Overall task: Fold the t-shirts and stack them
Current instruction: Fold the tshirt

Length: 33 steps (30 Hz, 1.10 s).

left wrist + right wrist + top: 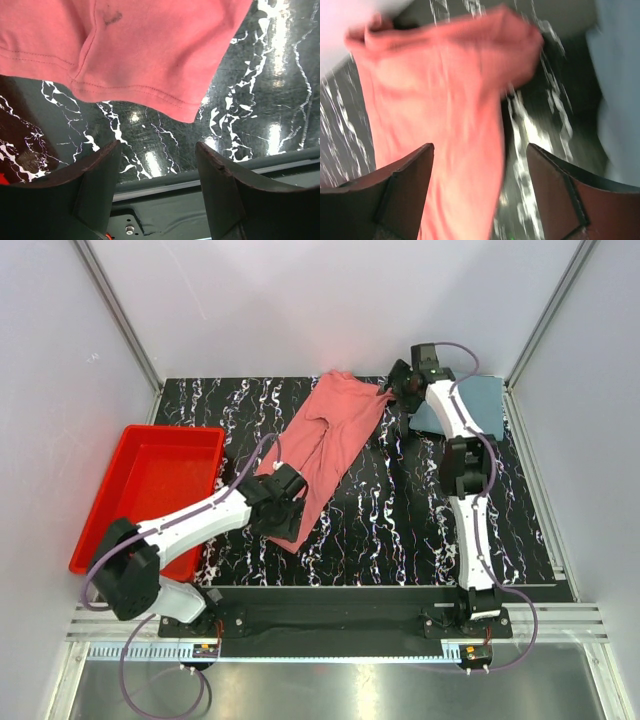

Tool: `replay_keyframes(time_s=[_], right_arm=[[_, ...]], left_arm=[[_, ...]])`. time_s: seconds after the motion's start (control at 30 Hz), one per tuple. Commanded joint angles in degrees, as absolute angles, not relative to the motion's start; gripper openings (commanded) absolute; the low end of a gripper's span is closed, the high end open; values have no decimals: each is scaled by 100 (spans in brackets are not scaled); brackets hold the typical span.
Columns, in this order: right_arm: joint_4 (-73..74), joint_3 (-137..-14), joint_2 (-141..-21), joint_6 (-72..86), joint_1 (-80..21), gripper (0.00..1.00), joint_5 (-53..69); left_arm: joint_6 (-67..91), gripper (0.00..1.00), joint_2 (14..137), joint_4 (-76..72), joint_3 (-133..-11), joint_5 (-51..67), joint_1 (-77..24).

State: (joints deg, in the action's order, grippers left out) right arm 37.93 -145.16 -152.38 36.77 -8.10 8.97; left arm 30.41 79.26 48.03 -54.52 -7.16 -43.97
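Observation:
A pink t-shirt point(325, 445) lies crumpled in a long diagonal strip on the black marbled table point(400, 520), from the far middle down to the left. My left gripper point(283, 515) is open and empty over the shirt's near end; the hem point(150, 92) shows just beyond its fingers point(100, 175). My right gripper point(400, 385) is open and empty at the shirt's far end; the bunched cloth point(445, 100) lies blurred below its fingers point(407, 185). A folded grey-blue t-shirt point(480, 405) lies at the far right, also in the right wrist view point(620, 75).
A red bin point(150, 490) stands at the table's left edge. White walls with metal frame posts close in the far and side edges. A metal rail point(330, 625) runs along the near edge by the arm bases.

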Motion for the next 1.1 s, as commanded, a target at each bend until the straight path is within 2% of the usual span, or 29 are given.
replay_keyframes(time_s=[0.0, 0.13, 0.3, 0.47, 0.57, 0.6, 0.73, 0.83, 0.97, 1.03, 1.07], right_arm=[[5069, -13805, -13573, 2998, -800, 83, 695], [4747, -11750, -11433, 2699, -800, 83, 518], [4764, -9683, -9820, 2874, -809, 82, 799], [4676, -8132, -8274, 3023, -800, 82, 1028], [4755, -7341, -7736, 2962, -800, 82, 1055], [4755, -6956, -7613, 2953, -800, 82, 1063], [4904, -6268, -7155, 2962, -791, 83, 932], [5141, -5942, -7172, 2988, -791, 83, 826], [5230, -5599, -7242, 2962, -791, 83, 817], [5221, -5467, -7242, 2953, -791, 84, 878], [5212, -5432, -7225, 2953, -791, 83, 931]], left_arm=[[2892, 65, 8243, 4492, -5835, -686, -4508], [2900, 59, 8866, 4395, -6142, -536, -4623], [3041, 53, 9526, 4429, -6310, -448, -4676], [3146, 50, 9782, 4482, -6223, -598, -4737], [3173, 36, 9887, 4360, -6082, -335, -4790], [3190, 22, 9922, 4229, -6021, -238, -4825], [3287, 0, 10037, 4026, -6265, 271, -5114], [3453, 0, 10159, 3806, -6625, 878, -5492], [3498, 2, 10669, 3849, -7888, 1684, -5976], [3454, 20, 10845, 3893, -8207, 1941, -6099], [3437, 40, 10846, 3963, -8435, 1968, -6100]])
